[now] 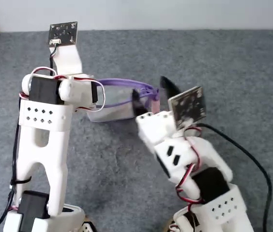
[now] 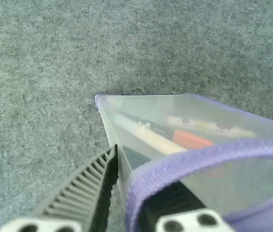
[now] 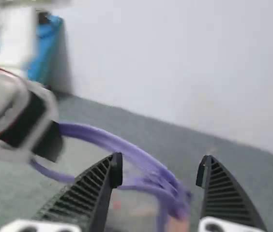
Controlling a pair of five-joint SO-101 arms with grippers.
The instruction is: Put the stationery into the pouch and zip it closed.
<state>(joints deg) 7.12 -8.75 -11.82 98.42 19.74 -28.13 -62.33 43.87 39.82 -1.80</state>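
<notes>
A clear pouch with a purple zip edge lies on the grey carpet between the two arms. Through its wall I see pens, one cream with an orange part. My left gripper is shut on the pouch's purple rim at its left end. My right gripper hovers open over the pouch's right end. Its two black fingers straddle the purple zip edge without touching it, and the gripper's midpoint sits just above the zip.
Grey carpet covers the table, with a pale wall at the back. The left arm's white body stands near the pouch's left end, and a black cable trails beside the right arm.
</notes>
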